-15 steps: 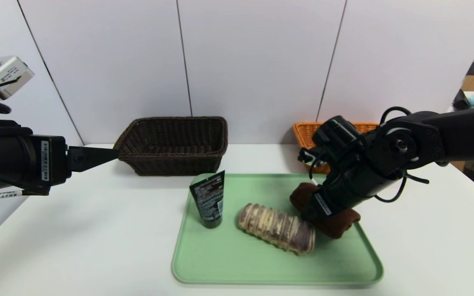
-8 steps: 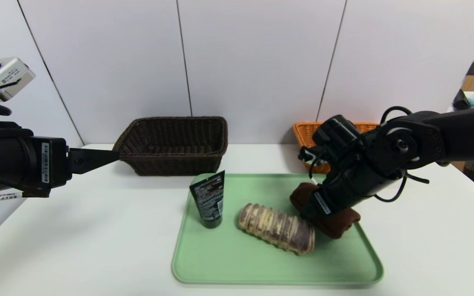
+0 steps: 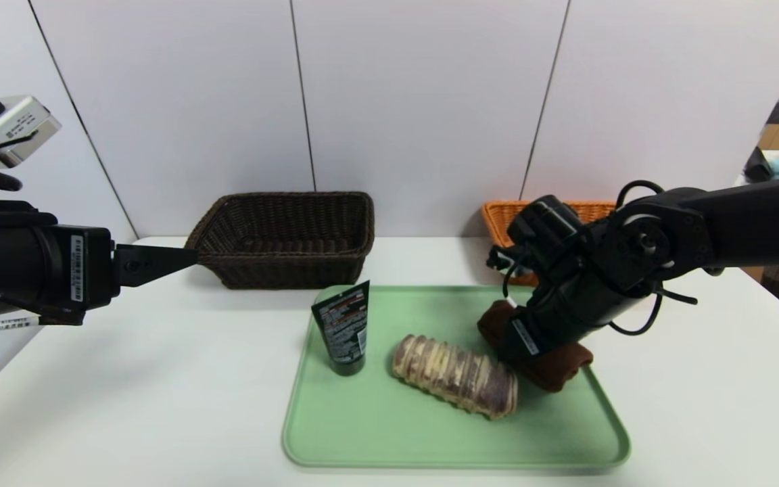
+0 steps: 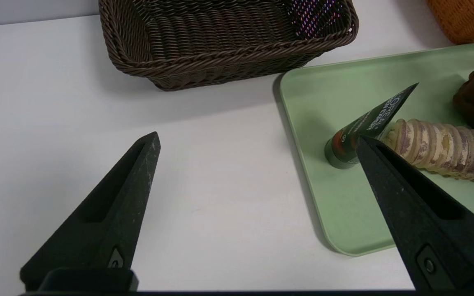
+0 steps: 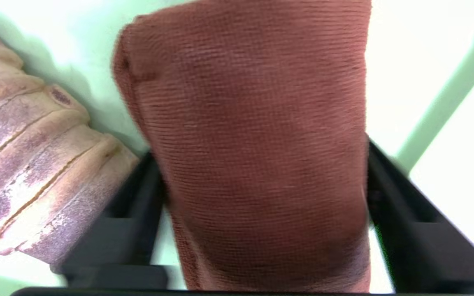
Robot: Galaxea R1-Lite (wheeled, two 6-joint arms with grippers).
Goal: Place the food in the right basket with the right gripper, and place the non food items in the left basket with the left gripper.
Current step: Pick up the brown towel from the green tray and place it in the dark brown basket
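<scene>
The right gripper (image 5: 261, 181) has its jaws around the towel (image 5: 261, 144), touching both sides, between loaf (image 3: 456, 376) and tray (image 3: 457, 464) edge. Left of the tray, over open surface (image 3: 159, 406), the left gripper (image 4: 257, 142) hangs, jaws wide apart.

The tube (image 4: 368, 127) on the green tray (image 4: 344, 222) carried pale lettering, of which "OREAL" and, beneath it, "EN EXPERT" could be read in the left wrist view, the first letters of both lines being unclear. In the head view, its other face bore small lines of print too fine to read. A barcode sticker (image 3: 77, 267) on the left arm (image 3: 7, 264) and the print on the silver box (image 3: 21, 128) above it were also too small to make out.
</scene>
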